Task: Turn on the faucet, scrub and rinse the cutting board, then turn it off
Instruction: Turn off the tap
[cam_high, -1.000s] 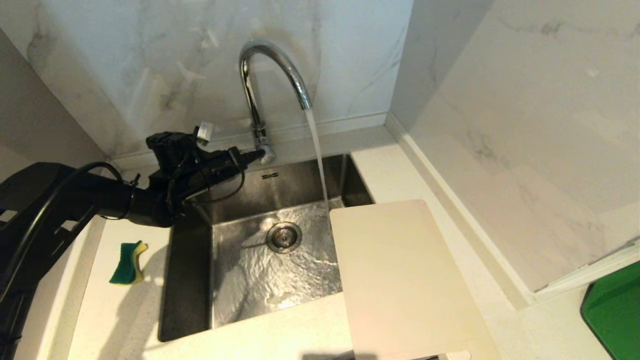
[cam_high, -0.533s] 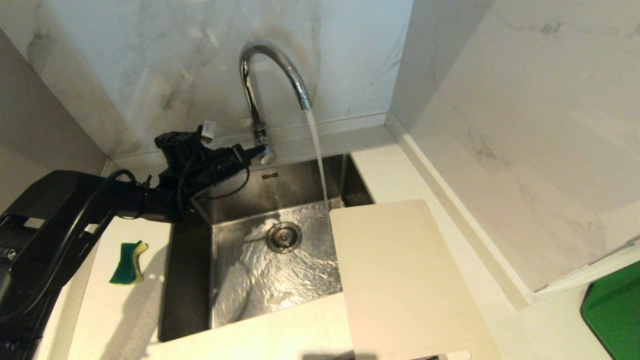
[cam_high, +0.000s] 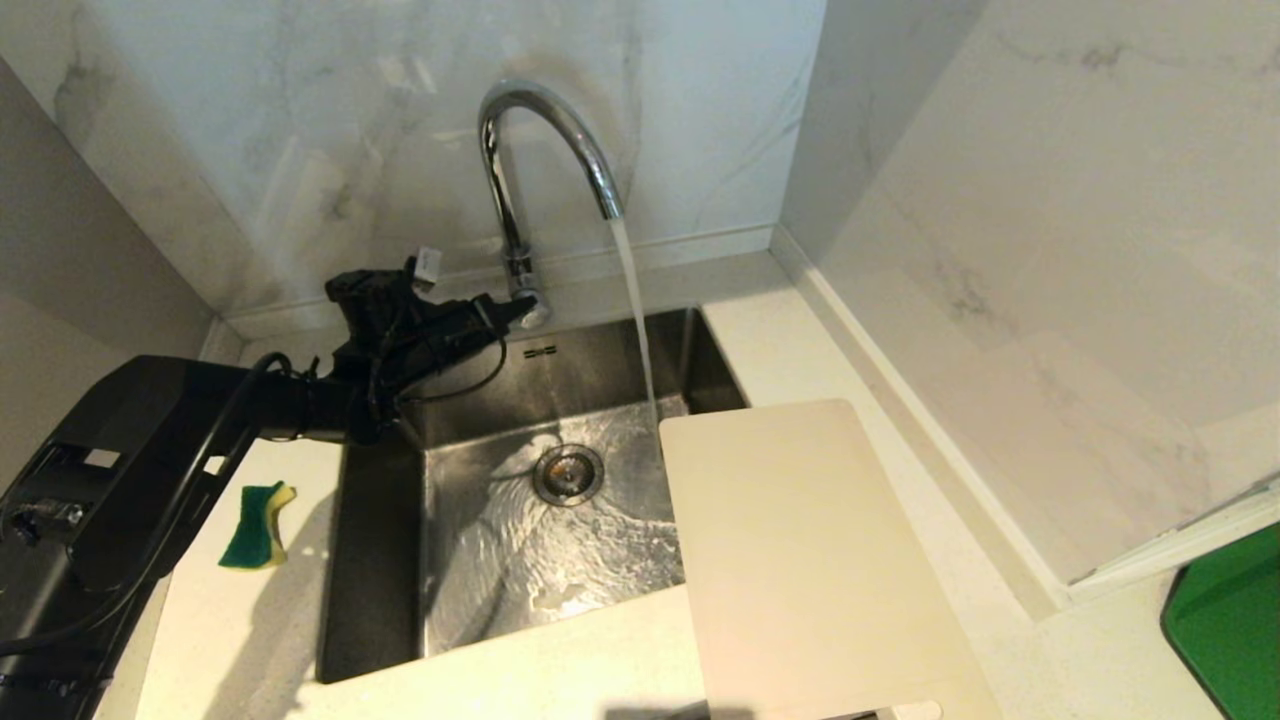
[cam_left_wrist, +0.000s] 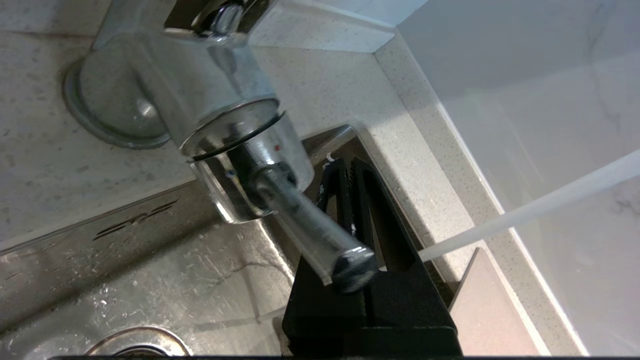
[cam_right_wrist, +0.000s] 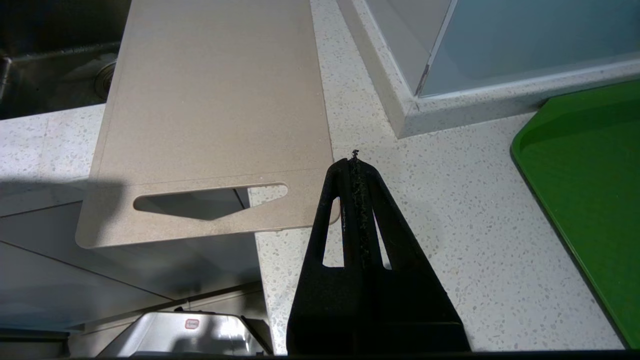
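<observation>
— Where is the left gripper now?

— At the back edge of the sink, by the base of the faucet. Its two fingers are pressed together, nothing is between them. In the left wrist view the thin lever of the faucet lies across the closed fingers, but I cannot tell if it touches them.

— And the water?

— It runs. A stream falls from the curved spout into the sink, near the drain, and the steel bottom is wet and rippling.

— The cutting board?

— The cutting board lies flat on the counter at the right side of the sink. Its far left corner hangs over the right edge of the sink, close to where the water lands. The end with the handle slot sticks out past the front edge of the counter.

— What about the other arm?

— The right gripper is also closed, empty, and it hangs above the counter near the front edge, just beside the slot end of the board.

— Anything else there?

— A green and yellow sponge on the counter, left of the sink. A green tray at the far right edge of the counter.
</observation>
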